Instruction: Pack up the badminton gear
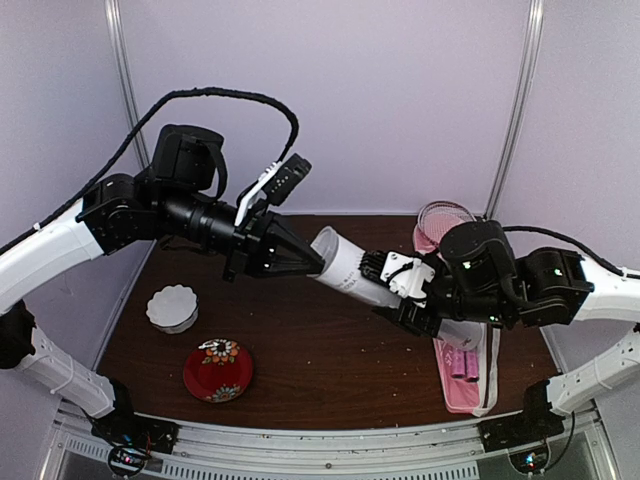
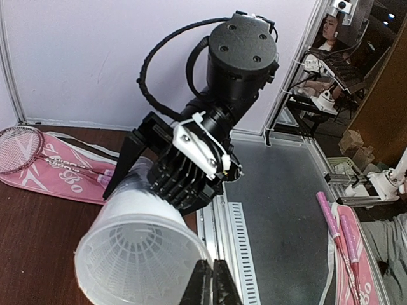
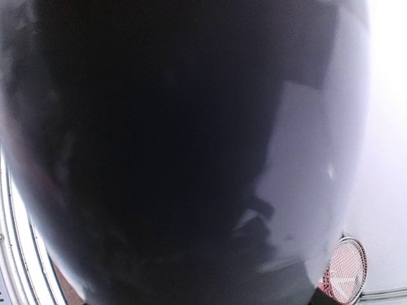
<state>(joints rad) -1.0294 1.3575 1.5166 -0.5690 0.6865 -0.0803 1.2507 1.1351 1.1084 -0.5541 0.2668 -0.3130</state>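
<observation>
My right gripper (image 1: 418,292) grips the long white tube (image 1: 350,270) and holds it slanted above the table, open mouth toward the left arm. In the left wrist view the mouth of the tube (image 2: 137,257) fills the lower left, and a white shuttlecock (image 2: 124,270) shows inside it. My left gripper (image 2: 214,283) is shut on the rim of the mouth. The pink bag (image 1: 462,385) lies at the right of the table with pink racquet handles (image 1: 461,362) on it and a racquet head (image 1: 441,222) at its far end. The tube (image 3: 191,152) blocks nearly all of the right wrist view.
A white scalloped bowl (image 1: 172,308) and a red floral plate (image 1: 218,370) stand at the front left of the brown table (image 1: 320,360). The metal rail (image 1: 330,440) runs along the near edge. Beyond the rail, another pink bag (image 2: 362,267) with pink handles (image 2: 334,222) lies on the grey surface.
</observation>
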